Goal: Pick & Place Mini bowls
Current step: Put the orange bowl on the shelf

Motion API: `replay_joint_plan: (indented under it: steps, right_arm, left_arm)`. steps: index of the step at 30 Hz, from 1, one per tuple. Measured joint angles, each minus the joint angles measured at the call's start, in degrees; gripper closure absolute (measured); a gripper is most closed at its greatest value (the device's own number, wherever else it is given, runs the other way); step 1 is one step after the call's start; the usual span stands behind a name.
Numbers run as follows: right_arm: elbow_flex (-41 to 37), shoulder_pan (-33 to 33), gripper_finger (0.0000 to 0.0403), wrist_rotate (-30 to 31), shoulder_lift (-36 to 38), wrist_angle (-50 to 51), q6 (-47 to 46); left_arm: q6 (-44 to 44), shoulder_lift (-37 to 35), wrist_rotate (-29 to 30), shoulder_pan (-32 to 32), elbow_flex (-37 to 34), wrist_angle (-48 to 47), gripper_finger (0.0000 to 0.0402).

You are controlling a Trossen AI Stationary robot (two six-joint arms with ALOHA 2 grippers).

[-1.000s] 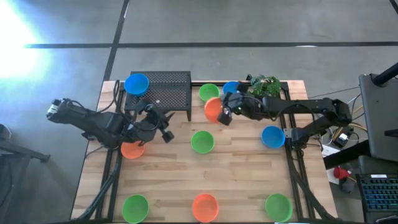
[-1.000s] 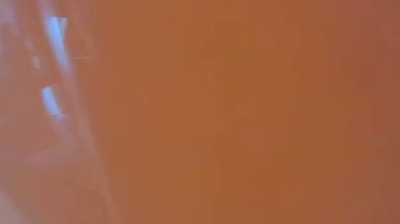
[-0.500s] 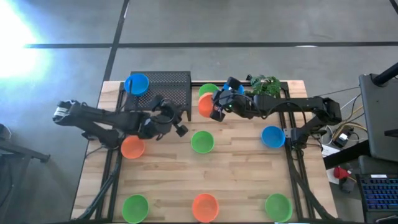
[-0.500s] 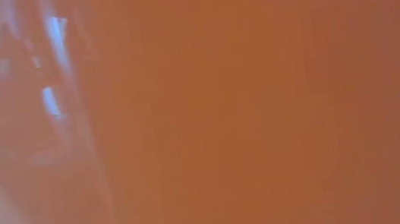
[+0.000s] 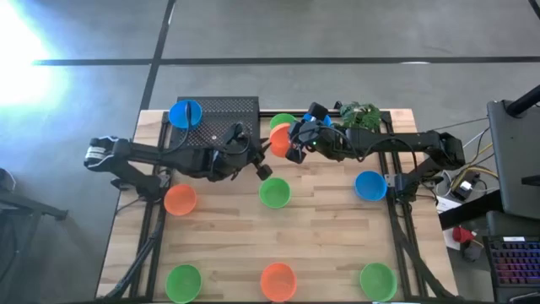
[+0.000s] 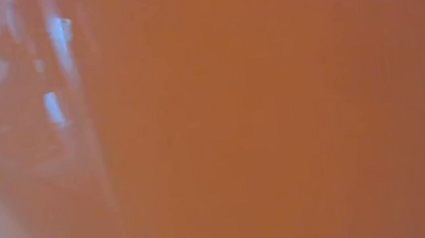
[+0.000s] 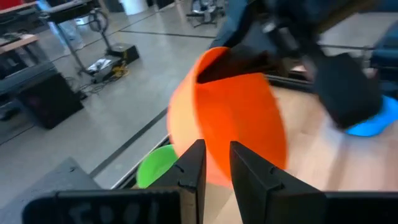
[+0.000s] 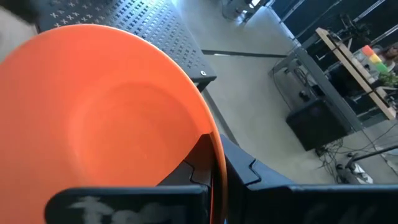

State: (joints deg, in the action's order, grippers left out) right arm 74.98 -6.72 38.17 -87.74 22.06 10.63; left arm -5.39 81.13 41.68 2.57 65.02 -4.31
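Note:
My right gripper (image 5: pixel 292 145) (image 8: pixel 215 167) is shut on an orange-red mini bowl (image 5: pixel 279 139) (image 7: pixel 239 121) over the table's far middle. My left gripper (image 5: pixel 262 166) (image 7: pixel 217 152) hangs just to the near-left of that bowl, its fingers a narrow gap apart and touching nothing. Other mini bowls rest on their bases. A blue one (image 5: pixel 186 113) sits on the black mesh stand (image 5: pixel 226 121). On the table are a green one (image 5: pixel 283 123), a green one (image 5: pixel 273 192), an orange one (image 5: pixel 180 200) and a blue one (image 5: pixel 369 185). A single orange surface fills most of the low view. My right gripper pinches the orange-red bowl by its rim (image 8: pixel 213 146), one finger (image 8: pixel 186 175) inside the bowl and the other (image 8: pixel 244 174) outside. The bowl is lifted clear of the table and tilted on its side.
Three more bowls stand along the near edge: green (image 5: pixel 183 281), orange (image 5: pixel 278 280), green (image 5: pixel 377 279). A leafy plant sprig (image 5: pixel 360 116) lies at the far right, with a blue bowl (image 5: pixel 318 111) beside it. Bare wood shows between the middle and near rows.
My left gripper has moved from above the orange bowl on the left toward the table's right, ending beside the bowl that my right gripper holds. My right gripper has carried its bowl a little toward the left and far edges.

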Motion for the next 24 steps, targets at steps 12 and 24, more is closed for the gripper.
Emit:
replay_joint_plan:
  steps: [12,24]
  right_arm:
    - [-0.04,0.17,0.0394,0.2,0.0,-0.09,0.09]
    - [-0.02,0.13,0.0394,0.46,0.0,0.44,0.13]
  left_arm:
    - [-5.23,1.05,-2.24,-2.93,0.32,1.58,0.0335]
    - [-6.73,4.56,-1.98,-4.35,0.43,4.37,0.0337]
